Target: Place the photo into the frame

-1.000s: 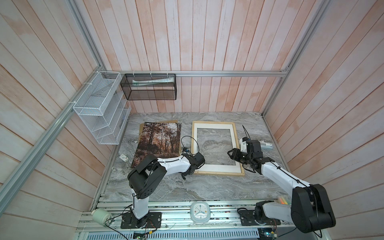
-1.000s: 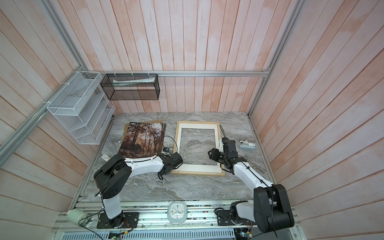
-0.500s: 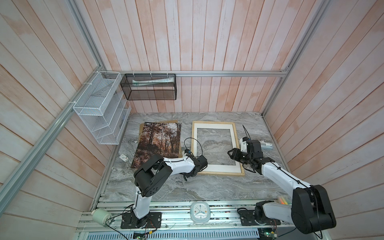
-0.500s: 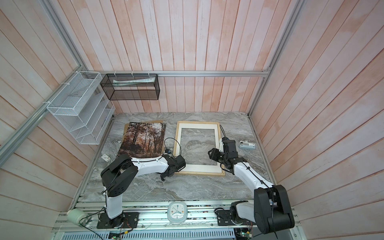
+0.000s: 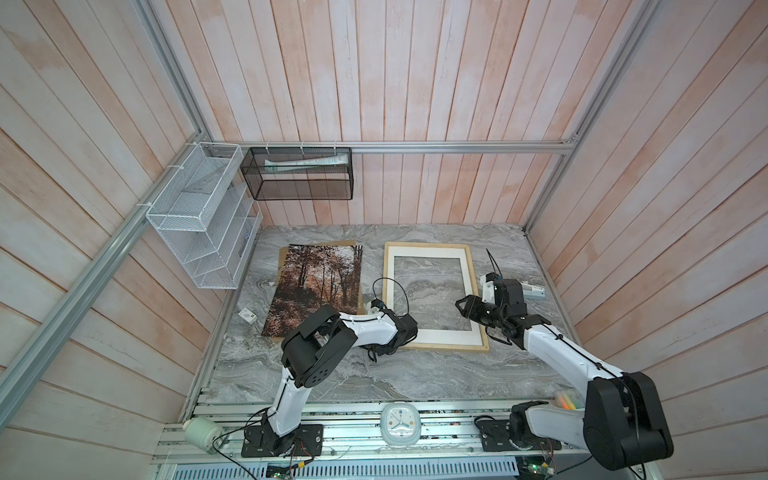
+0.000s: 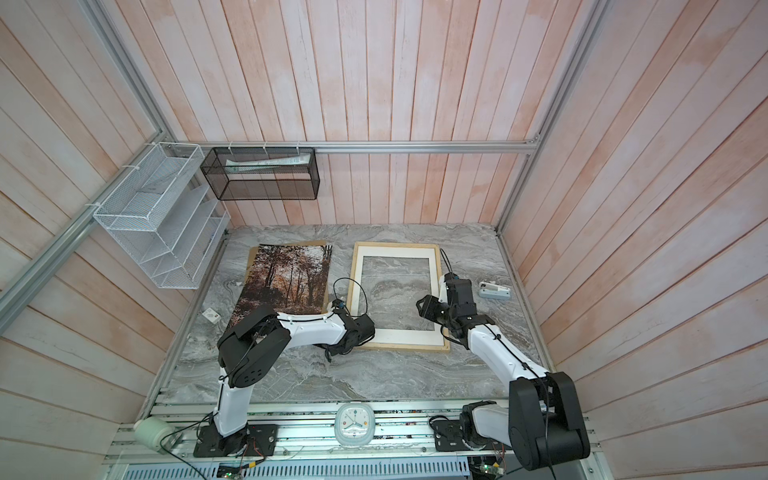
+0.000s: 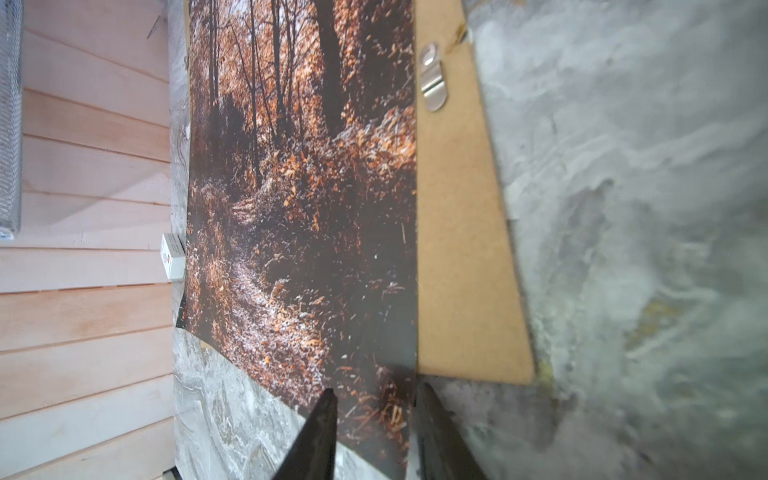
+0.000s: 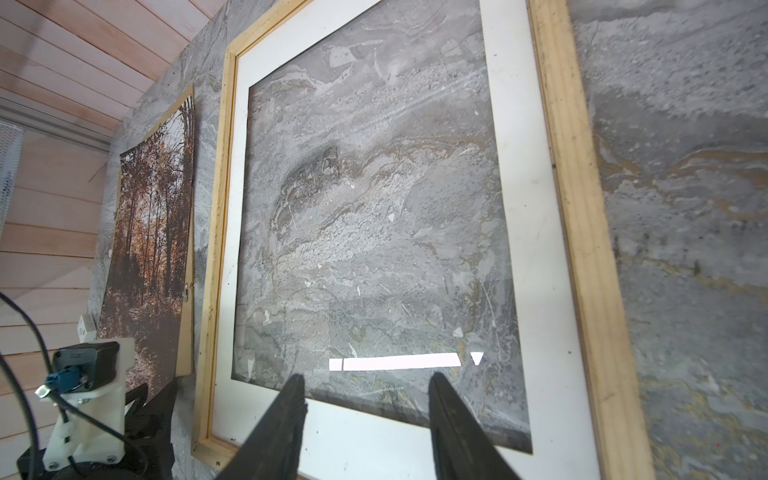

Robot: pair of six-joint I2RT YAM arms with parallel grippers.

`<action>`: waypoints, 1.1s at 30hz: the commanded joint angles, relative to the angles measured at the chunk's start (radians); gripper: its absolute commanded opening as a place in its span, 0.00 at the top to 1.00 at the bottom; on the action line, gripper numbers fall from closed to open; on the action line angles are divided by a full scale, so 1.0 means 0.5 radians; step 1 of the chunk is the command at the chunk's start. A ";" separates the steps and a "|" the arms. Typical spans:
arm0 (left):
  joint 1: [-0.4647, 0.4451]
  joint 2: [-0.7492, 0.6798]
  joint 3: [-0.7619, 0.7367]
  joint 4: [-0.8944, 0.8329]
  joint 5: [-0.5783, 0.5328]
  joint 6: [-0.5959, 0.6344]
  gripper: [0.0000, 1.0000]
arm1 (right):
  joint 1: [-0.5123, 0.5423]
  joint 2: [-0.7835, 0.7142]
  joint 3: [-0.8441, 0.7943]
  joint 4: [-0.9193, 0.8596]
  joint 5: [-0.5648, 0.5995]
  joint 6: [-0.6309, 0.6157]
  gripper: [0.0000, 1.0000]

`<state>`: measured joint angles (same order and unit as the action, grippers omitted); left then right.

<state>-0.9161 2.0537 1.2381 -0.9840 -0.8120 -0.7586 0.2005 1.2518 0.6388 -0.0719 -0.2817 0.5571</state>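
Observation:
The photo (image 5: pixel 320 286), an autumn forest print, lies flat on a brown backing board (image 5: pixel 360 291) left of the frame (image 5: pixel 428 245). The pale wood frame lies flat with a white mat (image 5: pixel 436 334) inside it, and the marble table shows through the mat's window. My left gripper (image 7: pixel 374 392) hovers over the photo's (image 7: pixel 299 208) near right corner. Its fingers stand apart with the corner showing flat between them, and the forearm hides them in both top views. My right gripper (image 5: pixel 463 305) is open above the mat's (image 8: pixel 374 436) near strip, holding nothing.
A small white box (image 5: pixel 248 316) lies by the photo's near left corner. A white device (image 5: pixel 532 293) sits right of the frame. A white wire rack (image 5: pixel 199 220) and a black mesh basket (image 5: pixel 299 174) hang on the walls. A clock (image 5: pixel 400 424) sits on the front rail.
My left arm's elbow has swung to the right and its wrist has shifted slightly right, toward the frame's near left corner. The right arm has not moved.

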 commanded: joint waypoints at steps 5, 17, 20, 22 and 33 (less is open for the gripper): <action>-0.005 0.067 -0.008 0.032 0.117 0.011 0.72 | 0.010 -0.009 0.026 -0.003 0.026 0.009 0.50; -0.014 0.065 -0.023 0.061 0.133 0.017 0.85 | 0.010 0.000 0.021 0.007 0.030 0.009 0.50; -0.015 0.062 -0.025 0.094 0.150 0.037 0.87 | 0.010 -0.003 0.028 -0.003 0.028 0.009 0.50; -0.013 0.058 -0.016 0.106 0.157 0.049 0.90 | 0.010 -0.015 0.025 -0.006 0.029 0.015 0.50; -0.012 0.016 -0.001 0.125 0.182 0.094 0.98 | 0.010 -0.034 0.012 0.007 0.023 0.024 0.50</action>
<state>-0.9195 2.0579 1.2381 -0.9455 -0.7700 -0.7155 0.2005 1.2514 0.6388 -0.0715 -0.2817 0.5575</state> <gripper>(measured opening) 0.047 0.496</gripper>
